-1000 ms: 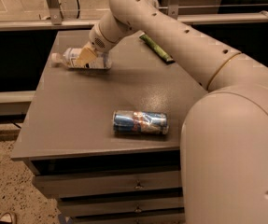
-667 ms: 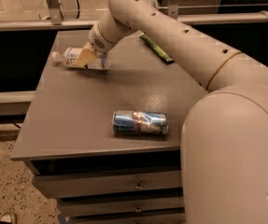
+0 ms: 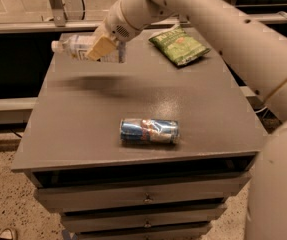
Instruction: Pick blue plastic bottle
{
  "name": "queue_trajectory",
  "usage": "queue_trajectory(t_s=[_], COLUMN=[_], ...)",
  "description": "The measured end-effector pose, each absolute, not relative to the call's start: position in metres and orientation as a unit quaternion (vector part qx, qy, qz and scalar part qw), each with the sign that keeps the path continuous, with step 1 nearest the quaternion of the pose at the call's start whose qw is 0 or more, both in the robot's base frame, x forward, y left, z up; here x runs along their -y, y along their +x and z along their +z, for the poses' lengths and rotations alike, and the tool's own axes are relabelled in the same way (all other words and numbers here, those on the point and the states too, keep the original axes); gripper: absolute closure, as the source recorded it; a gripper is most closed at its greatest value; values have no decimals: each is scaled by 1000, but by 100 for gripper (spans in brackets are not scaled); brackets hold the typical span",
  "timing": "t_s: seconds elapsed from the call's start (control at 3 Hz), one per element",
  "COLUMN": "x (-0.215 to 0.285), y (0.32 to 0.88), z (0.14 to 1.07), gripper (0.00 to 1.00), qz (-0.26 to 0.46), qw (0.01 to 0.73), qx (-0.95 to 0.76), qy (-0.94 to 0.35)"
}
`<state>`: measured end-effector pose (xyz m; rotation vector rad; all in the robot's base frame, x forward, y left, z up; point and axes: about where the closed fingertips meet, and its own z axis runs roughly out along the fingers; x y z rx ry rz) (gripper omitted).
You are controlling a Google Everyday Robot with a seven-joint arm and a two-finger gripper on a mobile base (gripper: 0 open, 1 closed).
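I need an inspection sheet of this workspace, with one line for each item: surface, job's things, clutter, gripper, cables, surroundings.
Surface: grey table top, flat, with drawers below it.
Job's things: blue plastic bottle, held sideways in the air over the far left corner, cap pointing left; its shadow falls on the table.
Clutter: blue-and-silver can lying on its side near the front edge; green snack bag flat near the far edge.
Gripper: gripper above the far left corner, jaws closed on the bottle.
Cables: thin light cable at the far right, off the table top.
Surroundings: speckled floor; metal rail behind the table.
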<state>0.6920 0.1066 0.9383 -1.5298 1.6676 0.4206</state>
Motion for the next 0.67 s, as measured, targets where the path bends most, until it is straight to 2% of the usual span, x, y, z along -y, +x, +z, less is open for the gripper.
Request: queue_trajectory(t_s=[0.33, 0.67], x=[-70, -62], y=[662, 657], z=[966, 966], gripper=[100, 100], qz=[180, 184], qw=[417, 414], qx=[-643, -644], qy=[-617, -617])
